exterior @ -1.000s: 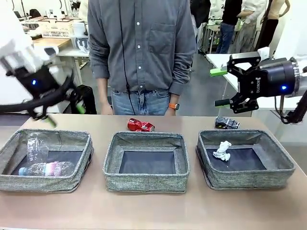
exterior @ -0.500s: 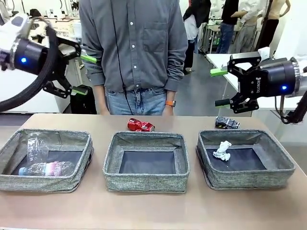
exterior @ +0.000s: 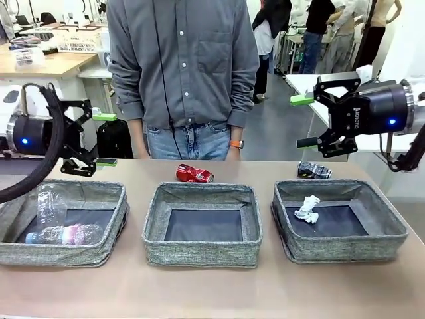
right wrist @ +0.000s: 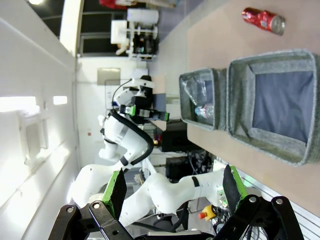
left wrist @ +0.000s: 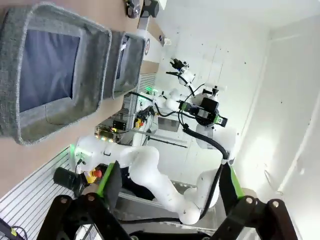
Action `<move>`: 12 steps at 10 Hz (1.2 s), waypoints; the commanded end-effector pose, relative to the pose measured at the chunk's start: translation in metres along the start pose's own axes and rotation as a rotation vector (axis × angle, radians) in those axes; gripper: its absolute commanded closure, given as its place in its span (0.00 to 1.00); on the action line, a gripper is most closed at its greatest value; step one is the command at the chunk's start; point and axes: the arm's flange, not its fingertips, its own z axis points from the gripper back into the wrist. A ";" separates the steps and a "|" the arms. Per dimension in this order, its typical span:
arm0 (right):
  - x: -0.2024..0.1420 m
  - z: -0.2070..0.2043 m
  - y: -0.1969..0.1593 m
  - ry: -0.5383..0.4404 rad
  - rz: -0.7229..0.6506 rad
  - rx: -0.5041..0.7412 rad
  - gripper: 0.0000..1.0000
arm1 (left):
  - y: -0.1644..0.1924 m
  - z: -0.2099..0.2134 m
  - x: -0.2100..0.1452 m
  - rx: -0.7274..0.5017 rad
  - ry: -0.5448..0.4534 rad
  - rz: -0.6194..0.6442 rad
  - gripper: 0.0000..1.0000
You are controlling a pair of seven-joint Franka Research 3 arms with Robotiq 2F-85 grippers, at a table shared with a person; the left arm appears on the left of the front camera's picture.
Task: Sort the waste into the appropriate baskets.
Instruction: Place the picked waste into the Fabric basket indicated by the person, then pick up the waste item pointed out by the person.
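Note:
Three grey baskets stand in a row: left (exterior: pixel 60 252), middle (exterior: pixel 202 252), right (exterior: pixel 345 249). Two clear plastic bottles (exterior: pixel 63 234) lie in the left basket, one of them blue-capped. A white paper wad (exterior: pixel 307 209) lies in the right basket. Behind the middle basket a crushed red can (exterior: pixel 194 174) rests on the table, also seen in the right wrist view (right wrist: pixel 263 20). A crushed dark can (exterior: pixel 314 171) lies behind the right basket. My left gripper (exterior: pixel 105 139) (left wrist: pixel 169 172) hangs open above the left basket's far rim. My right gripper (exterior: pixel 303 121) (right wrist: pixel 175 185) is open in the air above the dark can.
A person in a grey shirt (exterior: pixel 182 66) stands at the far edge, right behind the red can, arms hanging at the sides. The tan table (exterior: pixel 212 292) has free room in front of the baskets. In the left wrist view the middle basket (left wrist: pixel 20 125) lies nearest.
My left arm swung up and then came partway down, its gripper now a little higher than at first and level over the left basket's far side. The right arm has stayed still. The person shifted slightly to the left.

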 end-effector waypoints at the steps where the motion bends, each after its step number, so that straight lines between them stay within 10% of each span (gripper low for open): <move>1: -0.001 0.000 0.002 0.001 -0.015 0.006 0.00 | -0.034 0.003 -0.011 -0.043 -0.069 -0.123 0.00; 12: -0.001 0.000 0.002 0.001 -0.015 0.006 0.00 | -0.034 0.003 -0.011 -0.043 -0.069 -0.123 0.00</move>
